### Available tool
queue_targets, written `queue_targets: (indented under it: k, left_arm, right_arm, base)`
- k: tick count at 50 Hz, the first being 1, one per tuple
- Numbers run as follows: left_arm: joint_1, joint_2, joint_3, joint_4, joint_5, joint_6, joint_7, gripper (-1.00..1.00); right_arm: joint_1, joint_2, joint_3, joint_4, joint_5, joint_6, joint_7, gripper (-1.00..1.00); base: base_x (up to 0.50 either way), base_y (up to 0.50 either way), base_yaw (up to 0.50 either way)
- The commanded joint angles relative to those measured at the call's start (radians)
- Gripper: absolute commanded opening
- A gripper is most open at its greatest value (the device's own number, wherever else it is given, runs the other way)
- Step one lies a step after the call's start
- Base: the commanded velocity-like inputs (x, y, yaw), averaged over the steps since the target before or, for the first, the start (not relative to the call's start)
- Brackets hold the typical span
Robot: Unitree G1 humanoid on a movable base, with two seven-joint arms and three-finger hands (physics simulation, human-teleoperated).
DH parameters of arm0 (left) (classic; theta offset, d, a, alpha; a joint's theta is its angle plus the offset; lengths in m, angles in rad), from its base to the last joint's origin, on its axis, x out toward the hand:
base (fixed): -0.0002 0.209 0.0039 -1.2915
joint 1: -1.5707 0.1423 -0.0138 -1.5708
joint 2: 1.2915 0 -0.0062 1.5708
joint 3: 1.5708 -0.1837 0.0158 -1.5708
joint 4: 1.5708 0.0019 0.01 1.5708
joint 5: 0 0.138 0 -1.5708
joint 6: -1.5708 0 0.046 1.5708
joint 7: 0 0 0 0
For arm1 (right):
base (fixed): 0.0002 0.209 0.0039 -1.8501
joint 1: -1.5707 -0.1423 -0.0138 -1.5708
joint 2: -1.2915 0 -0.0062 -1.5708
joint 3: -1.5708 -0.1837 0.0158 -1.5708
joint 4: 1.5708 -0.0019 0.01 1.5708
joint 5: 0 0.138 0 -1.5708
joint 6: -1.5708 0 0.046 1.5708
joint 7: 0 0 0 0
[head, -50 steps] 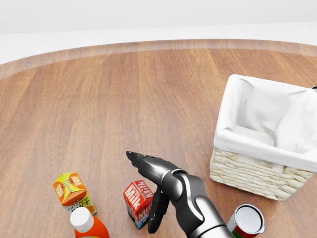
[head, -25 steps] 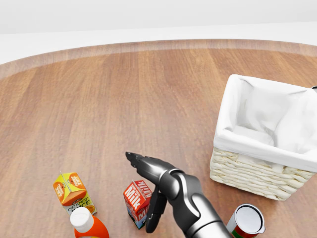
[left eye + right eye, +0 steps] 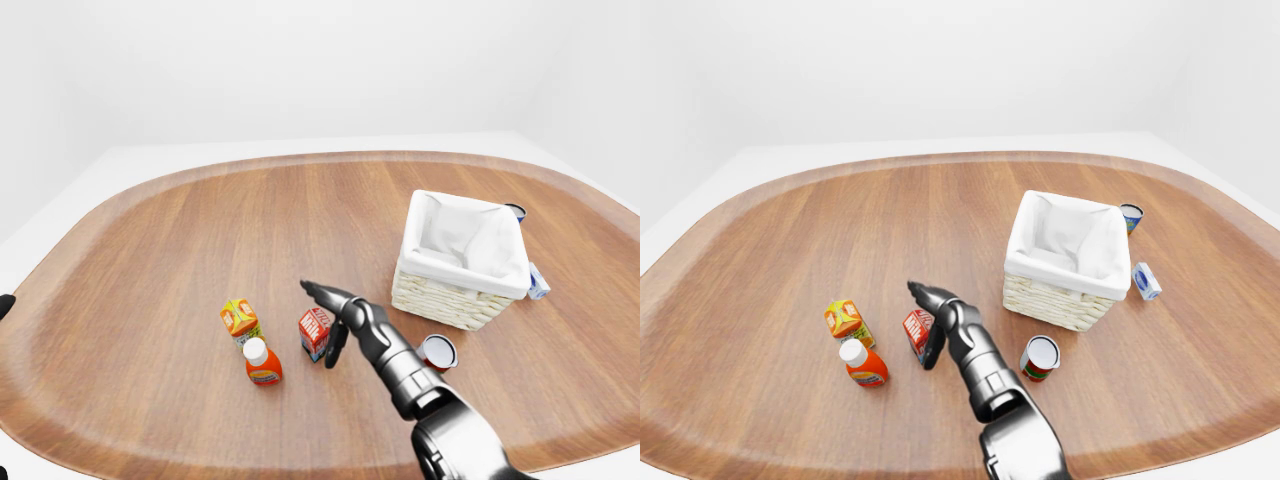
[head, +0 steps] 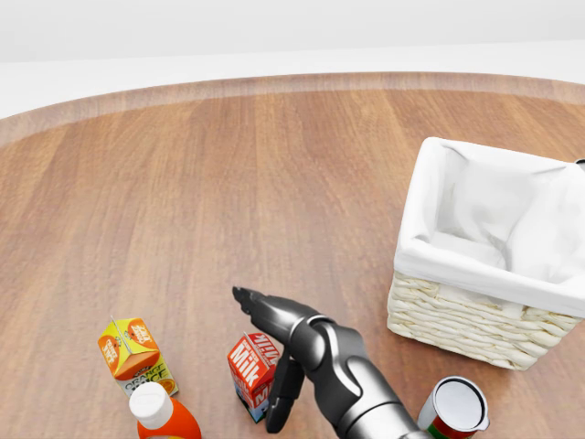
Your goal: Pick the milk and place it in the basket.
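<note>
Milk [image 4: 255, 371]: small red gable-top carton, white "Milk" lettering, standing tilted near the table's [image 3: 150, 260] near edge, left of centre. Right hand [image 4: 274, 352] at it, fingers spread, not clenched: two fingers [image 4: 249, 300] stick out flat above the carton top, one finger [image 4: 285, 393] hangs down along its right face, nothing gripped; actual contact can't be confirmed. Left hand is out of frame. Basket [image 3: 462, 258]: square woven wicker, pale, white cloth liner folded over the rim, sits toward the table's right side, well apart from the milk. Just left of the milk: orange juice carton [image 4: 132, 353] and an orange bottle with white cap [image 4: 160, 413]. Tin can [image 4: 454, 408] with shiny lid sits below the basket. Head view crops tight; eye views show the whole oval wood-grain table with lighter rim, plus a second can [image 3: 1130, 217] and a small white-blue carton [image 3: 1147, 281] lying to the basket's right, toward the table's right edge.
</note>
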Motion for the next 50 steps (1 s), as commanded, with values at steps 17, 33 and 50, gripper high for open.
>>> queue_targets:
  k: [17, 33, 50]
  left_arm:
    - [0.0, 0.0, 0.0, 0.0, 0.0, 0.0, 0.001, 1.0]
    - [0.001, 0.0, 0.0, -0.001, 0.0, 0.0, 0.002, 1.0]
    - [-0.001, 0.0, 0.0, 0.001, -0.002, 0.0, -0.001, 1.0]
  right_arm:
    - [-0.056, 0.013, -0.006, 0.144, 0.019, -0.042, -0.062, 1.0]
    - [-0.074, 0.004, -0.015, 0.109, 0.024, -0.066, -0.124, -1.0]
    - [-0.063, 0.012, -0.006, 0.08, 0.016, -0.055, -0.108, -1.0]
  base:
    - [0.0, 0.0, 0.0]
    - [0.0, 0.0, 0.0]
    - [0.0, 0.0, 0.0]
